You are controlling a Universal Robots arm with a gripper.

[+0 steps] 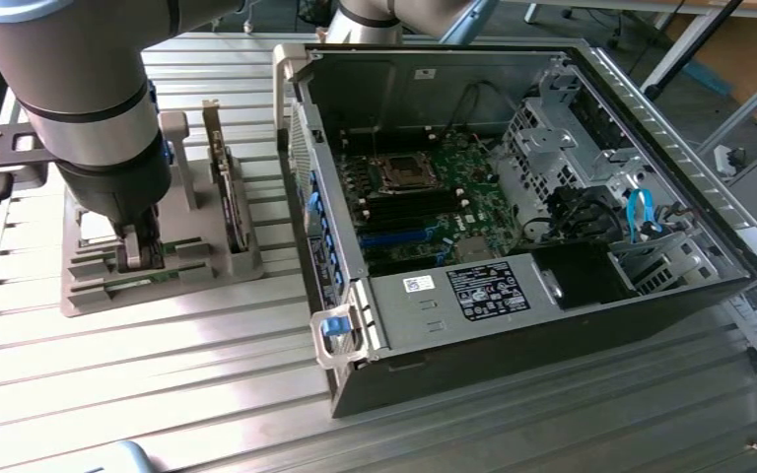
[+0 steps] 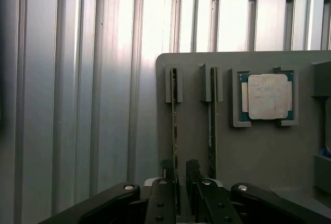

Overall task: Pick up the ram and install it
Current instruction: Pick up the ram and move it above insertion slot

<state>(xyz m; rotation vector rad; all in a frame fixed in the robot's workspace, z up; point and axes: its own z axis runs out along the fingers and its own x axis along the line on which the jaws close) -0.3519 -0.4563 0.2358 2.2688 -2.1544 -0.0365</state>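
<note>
Gripper (image 2: 179,165) jaws stand slightly open, one on each side of the ram (image 2: 174,120) (seated edge-up in the grey fixture (image 2: 258,157)); nothing is gripped.

An open desktop computer case (image 1: 523,374) lies on its side on a slatted aluminium table (image 1: 155,394), its motherboard (image 1: 438,212) and processor socket (image 1: 401,174) exposed, with blue cables (image 1: 639,215) looped near the drive cage (image 1: 550,128). To the exterior view's left of the case, a grey holder (image 1: 221,271) carries an upright dark expansion card (image 1: 230,192). A square silver processor chip (image 2: 267,96) sits in one of the holder's recesses.
</note>
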